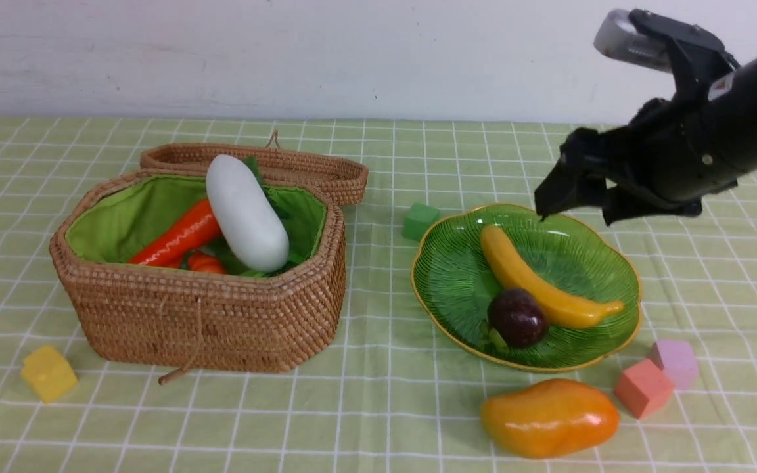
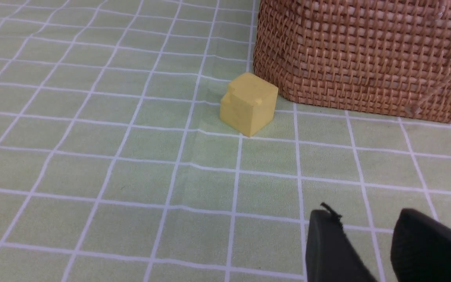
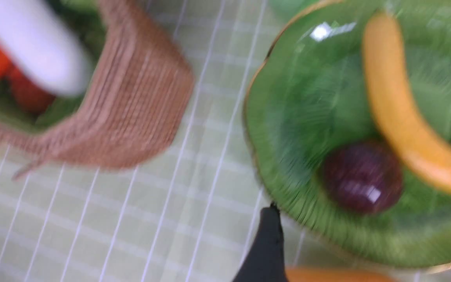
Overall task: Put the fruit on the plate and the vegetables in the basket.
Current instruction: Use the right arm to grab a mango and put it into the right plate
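Now, step: fruit sorting; long yellow banana (image 1: pixel 543 284) and dark purple mangosteen (image 1: pixel 517 318) lie on the green ribbed glass plate (image 1: pixel 444 276).
Remaining: plump orange-yellow mango (image 1: pixel 549 417) on the desk, just before the plate.
Right fingers (image 1: pixel 579 203): wide, empty, above the plate.
Left fingers (image 2: pixel 370 250): narrow gap, empty.
Next: descend over the mango, then grip.

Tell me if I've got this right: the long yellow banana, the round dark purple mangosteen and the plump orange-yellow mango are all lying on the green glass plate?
Not quite. The long yellow banana and round dark purple mangosteen do lie on the green glass plate, but the plump orange-yellow mango lies on the checked tablecloth just in front of the plate. The front view shows this.
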